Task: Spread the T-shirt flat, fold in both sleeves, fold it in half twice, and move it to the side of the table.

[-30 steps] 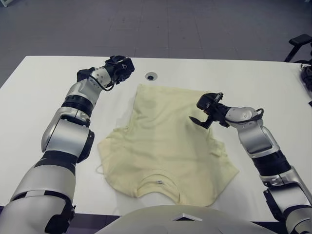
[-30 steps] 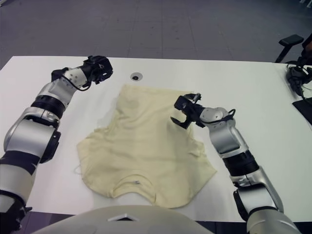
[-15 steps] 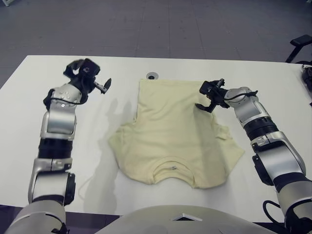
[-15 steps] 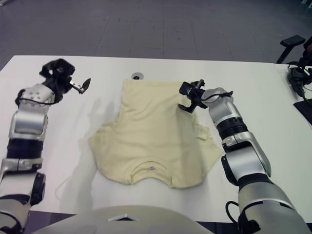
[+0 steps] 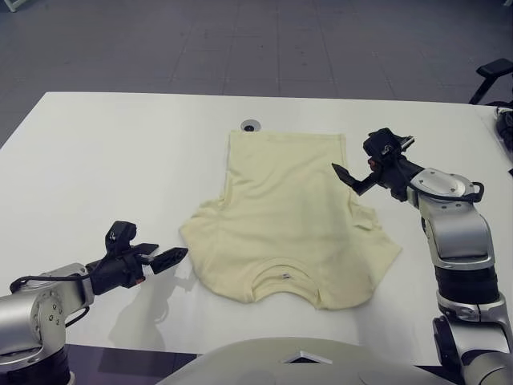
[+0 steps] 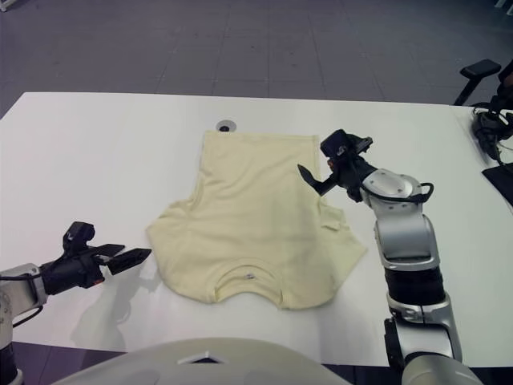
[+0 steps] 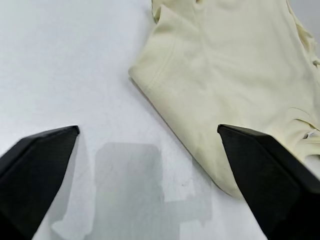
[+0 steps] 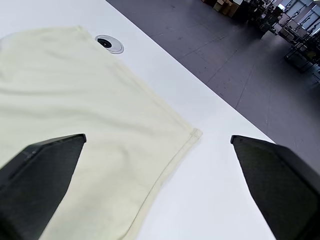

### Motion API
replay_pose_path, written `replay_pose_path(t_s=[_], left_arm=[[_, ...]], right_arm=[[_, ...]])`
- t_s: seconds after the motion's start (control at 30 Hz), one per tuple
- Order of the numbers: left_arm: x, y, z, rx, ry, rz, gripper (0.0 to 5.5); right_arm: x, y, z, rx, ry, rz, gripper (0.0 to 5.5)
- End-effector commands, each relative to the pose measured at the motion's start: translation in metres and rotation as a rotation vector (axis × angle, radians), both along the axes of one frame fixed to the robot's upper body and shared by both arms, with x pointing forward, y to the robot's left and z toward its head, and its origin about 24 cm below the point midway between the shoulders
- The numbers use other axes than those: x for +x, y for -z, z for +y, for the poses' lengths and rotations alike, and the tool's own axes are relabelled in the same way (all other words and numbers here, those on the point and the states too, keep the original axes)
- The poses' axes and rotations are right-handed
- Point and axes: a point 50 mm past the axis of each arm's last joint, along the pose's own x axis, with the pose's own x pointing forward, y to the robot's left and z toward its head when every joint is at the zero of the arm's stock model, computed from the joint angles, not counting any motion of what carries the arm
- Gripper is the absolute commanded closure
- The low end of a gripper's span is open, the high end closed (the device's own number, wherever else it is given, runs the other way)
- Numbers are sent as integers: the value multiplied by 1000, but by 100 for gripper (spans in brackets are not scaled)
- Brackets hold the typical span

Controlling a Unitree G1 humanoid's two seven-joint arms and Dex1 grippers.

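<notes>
Seen from the head cameras, a pale yellow cotton T-shirt (image 5: 284,216) lay spread on the wide white table (image 5: 96,152), collar toward the robot and hem at the far side, just short of a round metal cable grommet (image 5: 250,125). Spreading looked all but done, though some rumpling showed at the sleeve on the robot's right (image 5: 367,220); both sleeves stuck out unfolded, and the two halvings and the move to the side were judged yet to come. The left gripper (image 5: 163,256) hung low over bare tabletop near the front edge, just beside the left sleeve (image 5: 192,233) but apart from it, jaws spread and empty. The right gripper (image 5: 346,178) hovered over the shirt's right edge, jaws likewise spread, holding nothing. Broad open tabletop lay on either side of the garment, which looked like ample room for folding and for sliding it aside. From the left wrist, black fingers (image 7: 37,170) stood wide apart over the white surface, the sleeve's seamed edge ahead, untouched. From the right wrist, black fingers (image 8: 40,170) framed the hem's far right corner (image 8: 194,133), lying flat with table beyond it before the far edge dropped to grey floor.
</notes>
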Motion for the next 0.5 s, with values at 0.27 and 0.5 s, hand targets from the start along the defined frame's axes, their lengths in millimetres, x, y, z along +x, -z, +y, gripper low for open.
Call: replay_pose_path(t_s=[0.27, 0.5], left_arm=[[37, 21, -22, 4, -72, -30, 242], [37, 12, -22, -21, -37, -35, 372]], right_arm=[[0, 0, 3, 13, 24, 3, 10], [0, 0, 0, 1, 35, 2, 10]])
